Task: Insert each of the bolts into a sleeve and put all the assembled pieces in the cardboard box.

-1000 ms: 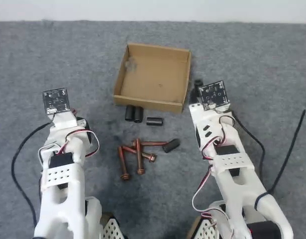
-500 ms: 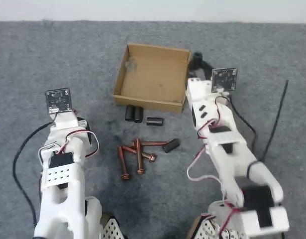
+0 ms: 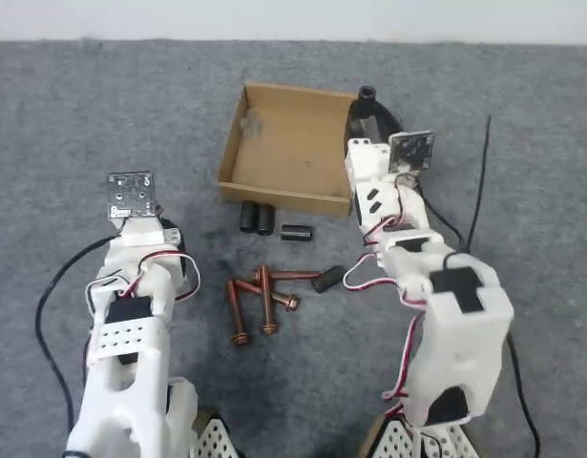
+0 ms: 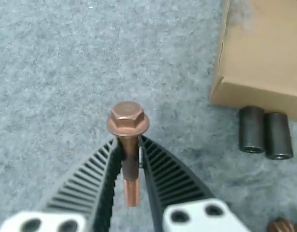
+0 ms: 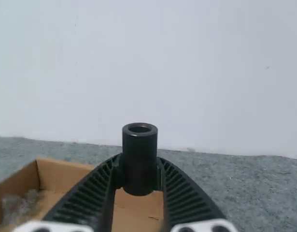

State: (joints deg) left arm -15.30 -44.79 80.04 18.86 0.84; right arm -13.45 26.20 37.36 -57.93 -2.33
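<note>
**Operator:** What is on the left?

**Manual:** Your left gripper is clenched on a bolt. It grips the shank. The hex head stands clear past the fingertips, over the carpet.

**Operator:** And mid-table?

**Manual:** You will find loose bolts clustered on the carpet between the arms. A lone sleeve lies at the cluster's right edge, at one bolt's tip. Whether the two are joined cannot be told. Nearer the box, paired sleeves lie side by side, touching, just beside its front wall. A third sleeve lies just right of them.

**Operator:** The right side?

**Manual:** Your right gripper grasps an upright sleeve, bore upward. It is held above the box's right wall, near the far corner.
</note>
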